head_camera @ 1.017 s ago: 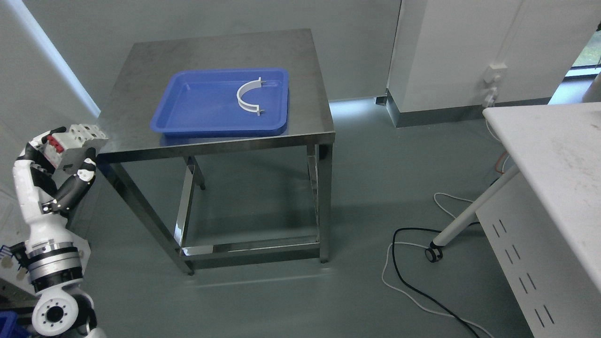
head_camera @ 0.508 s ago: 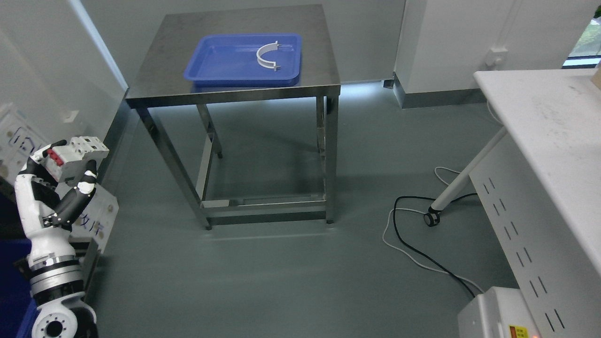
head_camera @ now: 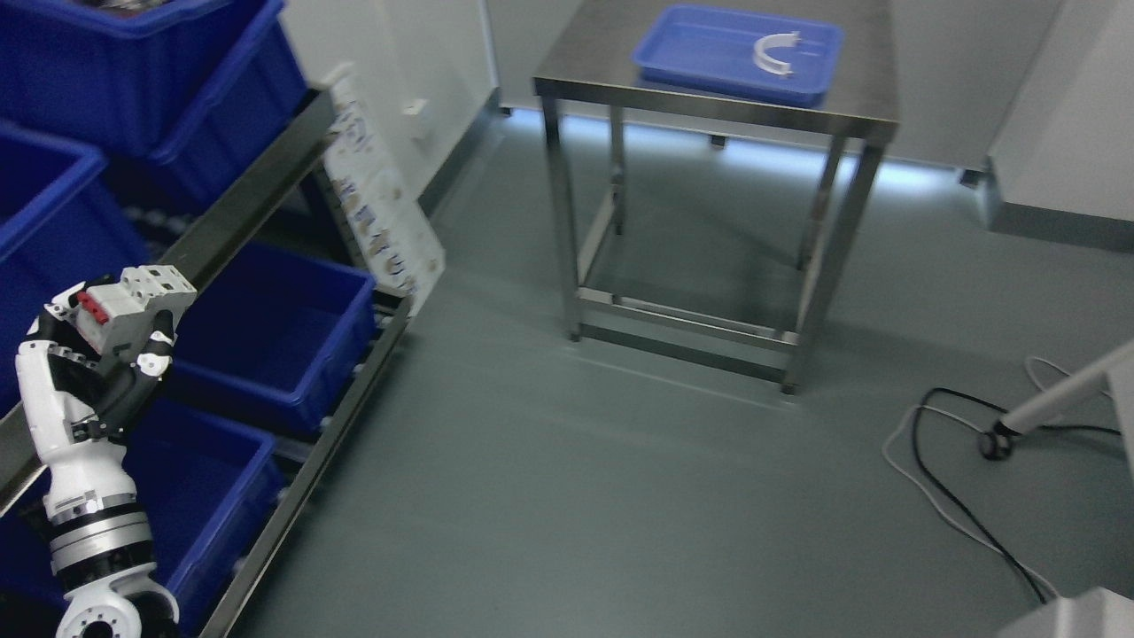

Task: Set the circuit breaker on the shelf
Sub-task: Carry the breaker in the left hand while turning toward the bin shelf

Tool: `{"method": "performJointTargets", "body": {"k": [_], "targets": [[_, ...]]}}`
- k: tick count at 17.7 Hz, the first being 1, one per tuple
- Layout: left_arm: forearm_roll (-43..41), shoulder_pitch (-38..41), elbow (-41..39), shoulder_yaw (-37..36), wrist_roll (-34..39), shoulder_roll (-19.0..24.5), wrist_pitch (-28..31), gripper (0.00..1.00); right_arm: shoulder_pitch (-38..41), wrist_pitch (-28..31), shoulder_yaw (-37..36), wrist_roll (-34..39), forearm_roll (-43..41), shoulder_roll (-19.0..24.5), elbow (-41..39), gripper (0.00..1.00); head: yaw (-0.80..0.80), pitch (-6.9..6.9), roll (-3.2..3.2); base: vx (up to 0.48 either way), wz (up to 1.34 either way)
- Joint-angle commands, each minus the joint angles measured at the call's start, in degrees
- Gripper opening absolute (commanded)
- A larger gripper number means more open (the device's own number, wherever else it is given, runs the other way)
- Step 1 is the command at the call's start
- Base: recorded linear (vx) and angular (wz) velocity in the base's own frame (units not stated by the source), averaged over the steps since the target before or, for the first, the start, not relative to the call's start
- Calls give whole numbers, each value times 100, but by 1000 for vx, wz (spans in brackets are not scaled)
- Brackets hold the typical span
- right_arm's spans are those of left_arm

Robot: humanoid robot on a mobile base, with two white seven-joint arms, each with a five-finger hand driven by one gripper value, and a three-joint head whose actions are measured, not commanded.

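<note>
Robot's left hand (head_camera: 97, 354) grips a white circuit breaker (head_camera: 128, 310) with red switches, raised beside the shelf (head_camera: 239, 208) of blue bins (head_camera: 275, 328). The grasp seems shallow; bumping the shelf rail could knock the breaker loose.

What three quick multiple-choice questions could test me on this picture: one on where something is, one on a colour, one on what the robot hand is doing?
1. Where is the white curved part?
A. In the blue tray on the steel table
B. On the floor
C. In a shelf bin

2. What colour are the shelf bins?
A. Green
B. Blue
C. Yellow

3. What is the left robot hand doing?
A. Hanging open
B. Pushing the table
C. Gripping the circuit breaker

Answers: 1 A, the part lies inside the tray. 2 B, every bin shows blue. 3 C, fingers wrap the white and red breaker.
</note>
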Motion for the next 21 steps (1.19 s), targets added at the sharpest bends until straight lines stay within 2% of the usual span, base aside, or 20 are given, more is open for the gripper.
{"method": "performJointTargets", "body": {"k": [1,4,6,10,14,17,19,21], "targets": [[152,22,-45,104,4,90,-23,17,-2,26,114,-3,1,-100,0,100,0,0,0,-308,957],[187,-161,-54,87,-22,90,-32,17,-2,26,114,-3,1,-100,0,100,0,0,0,-220,1138],[187,-644,-45,8,-109,90,20,17,-2,17,114,6,1,-100,0,100,0,0,0,-164,1285],[179,-1084,-45,-554,-127,90,179,17,-2,26,114,6,1,-100,0,100,0,-1,0,-54,1177],[144,-1533,174,-1020,-171,90,697,17,-2,26,114,6,1,-100,0,100,0,-2,0,50,985],[135,-1840,770,-1222,-276,533,724,17,-2,26,114,6,1,-100,0,100,0,-2,0,120,652],[-171,-2400,1664,-1485,-434,1007,733,18,-2,26,114,-3,1,-100,0,100,0,-2,0,129,457],[-636,-2902,2578,-1688,-557,1290,733,19,-2,26,114,-3,1,-100,-9,100,0,-2,0,160,338]]}}
